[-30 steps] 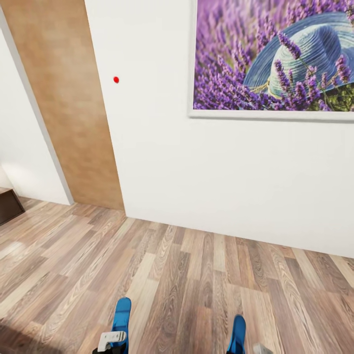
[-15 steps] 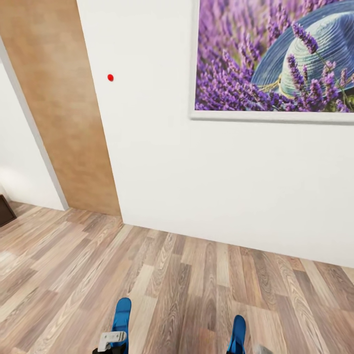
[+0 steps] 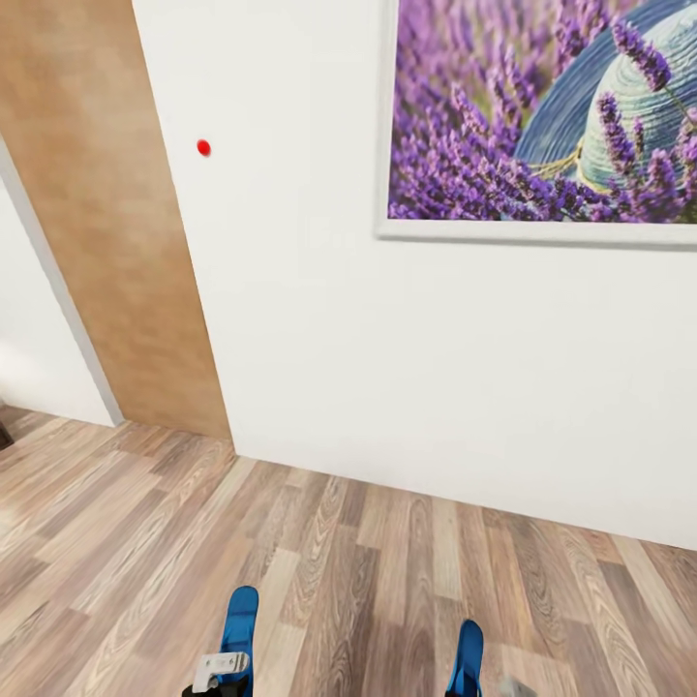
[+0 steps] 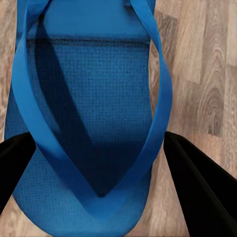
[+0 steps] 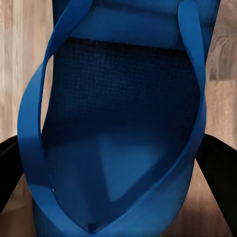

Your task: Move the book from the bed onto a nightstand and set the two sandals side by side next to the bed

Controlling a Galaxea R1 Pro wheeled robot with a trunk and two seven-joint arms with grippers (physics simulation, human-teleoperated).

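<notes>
White wall point(image 3: 319, 319) takes up most of the head view, with a framed picture of lavender and a straw hat point(image 3: 542, 116) at the upper right of the frame and a small red dot point(image 3: 203, 147) on the wall at the upper left. A brown wood panel point(image 3: 106, 223) runs down the left side, and pale wood-plank floor point(image 3: 368, 571) spreads across the bottom. Down at the bottom edge, two blue sandals poke up: the left sandal point(image 3: 239, 620) at lower left with a bit of the left gripper point(image 3: 221, 668) in grey-white just below it, and the right sandal point(image 3: 469, 656) at lower right, well apart from the first, with a sliver of the right gripper point(image 3: 513, 688) beside it.

Over to the left wrist view: the left sandal point(image 4: 84, 113) lies with its footbed to the camera, its V-shaped strap meeting low in the frame, plank floor behind it on the right. One black finger point(image 4: 197, 190) sits at the lower right, the other at the lower left, both pressed against the sandal's edges, clamped on it.

Now the right wrist view: the right sandal point(image 5: 123, 128) fills the middle, strap looping round to a point at the bottom. A black finger point(image 5: 219, 173) sits at the right edge, its partner at the lower left, squeezing the sandal between them, floor showing at the sides.
</notes>
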